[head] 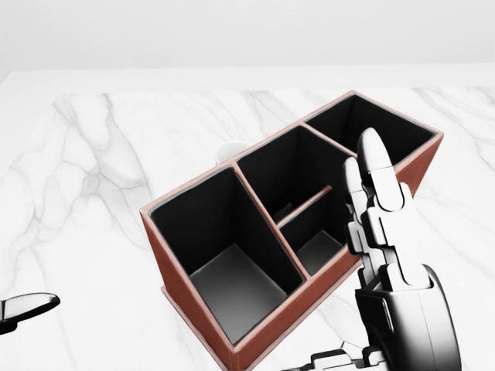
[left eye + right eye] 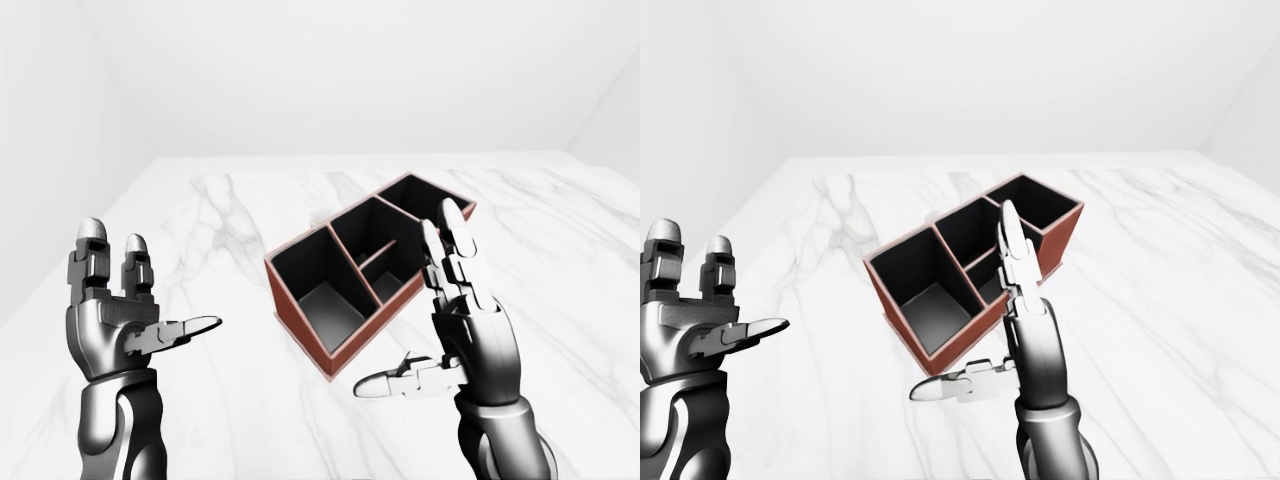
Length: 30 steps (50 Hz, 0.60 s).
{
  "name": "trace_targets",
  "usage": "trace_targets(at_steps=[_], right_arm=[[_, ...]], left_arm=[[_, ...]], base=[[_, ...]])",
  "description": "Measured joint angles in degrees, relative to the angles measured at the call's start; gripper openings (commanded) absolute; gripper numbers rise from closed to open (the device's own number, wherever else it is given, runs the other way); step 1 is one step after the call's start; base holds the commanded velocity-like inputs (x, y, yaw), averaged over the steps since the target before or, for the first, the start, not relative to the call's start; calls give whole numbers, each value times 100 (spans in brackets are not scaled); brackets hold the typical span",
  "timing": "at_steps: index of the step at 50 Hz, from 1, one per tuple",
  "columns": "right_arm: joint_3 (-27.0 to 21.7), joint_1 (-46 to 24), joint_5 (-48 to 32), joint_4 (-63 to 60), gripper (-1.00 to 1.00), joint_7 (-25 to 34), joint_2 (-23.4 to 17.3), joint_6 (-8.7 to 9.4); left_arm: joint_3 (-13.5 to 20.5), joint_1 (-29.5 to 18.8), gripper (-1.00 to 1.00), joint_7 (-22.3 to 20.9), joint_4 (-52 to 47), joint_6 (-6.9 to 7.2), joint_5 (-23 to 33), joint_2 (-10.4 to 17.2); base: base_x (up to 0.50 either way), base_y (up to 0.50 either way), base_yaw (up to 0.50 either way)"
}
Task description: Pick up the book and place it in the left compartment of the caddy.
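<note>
The caddy (image 1: 255,309) sits on the marble table (image 2: 200,210), slanting from 7 o'clock up to 1 o'clock in the head view. Its large left compartment (image 1: 232,286) lies toward 7 o'clock and is open and dark inside, with only its grey floor showing. The middle section is split by a low divider, and the far compartment sits at 1 o'clock. The caddy's near corner is cut off by the bottom edge of the head view.

Only a bit of the book can be seen, just behind the right hand's thumb.

The right hand (image 2: 455,320) stands upright at 4 o'clock from the caddy, fingers (image 1: 375,166) straight and close together, thumb pointing left, holding nothing. It covers part of the caddy's right wall and the table beyond it.

The left hand (image 2: 115,320) is raised at 8 o'clock in the left-eye view, well apart from the caddy, also open and empty. In the head view only its dark thumb tip pokes in at the left edge.

A pale round shape shows just behind the caddy's far wall; too little of it shows to identify.
</note>
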Motion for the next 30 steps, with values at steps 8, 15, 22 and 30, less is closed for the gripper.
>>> trace_targets(at_steps=[8,15,22,30], right_arm=[[11,1,-7,8,100,7,-10,0],[-31,4,23,-6,100,4,9,0],[-66,5,44,-37,100,-13,23,0],[-80,-5,-13,-16,100,-16,19,0]], left_arm=[[-9,-34,100,-3,-4,0,4,-7],[-2,-18,100,-1,-18,0,1,-6],[7,-5,100,-4,-30,0,-5,-7],[3,4,100,-11,-49,0,-13,-23]], base=[[50,0,0],[30,1,0],[0,0,0],[0,42,0]])
